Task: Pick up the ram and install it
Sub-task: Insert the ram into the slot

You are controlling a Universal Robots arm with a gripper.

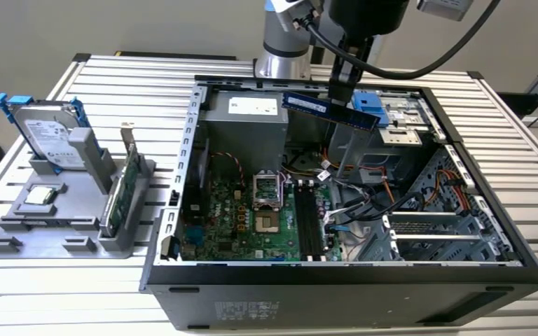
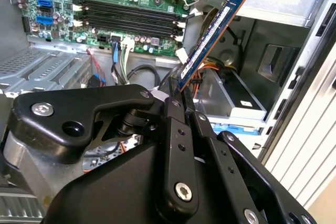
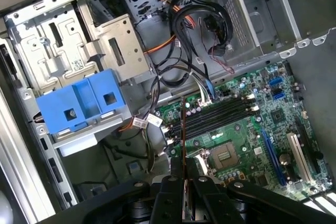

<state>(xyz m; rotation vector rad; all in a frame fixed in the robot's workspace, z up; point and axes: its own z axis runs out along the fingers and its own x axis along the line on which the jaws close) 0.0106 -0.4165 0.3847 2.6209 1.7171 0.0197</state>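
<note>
Claw clamped on ram, hanging above open computer case; case sits on slatted metal table.

I see the long, flat ram stick as dark blue with black chips and a pale label. My jointed metal hand, closed on it, is matte black with silver screw heads. The square motherboard is bright green, crossed by black slots. A moulded plastic drive bracket is vivid blue. The ribbed aluminium tabletop is pale silver, striped with parallel grooves. The boxy hard drive is silver with blue rails, on a plain grey stand.
</note>
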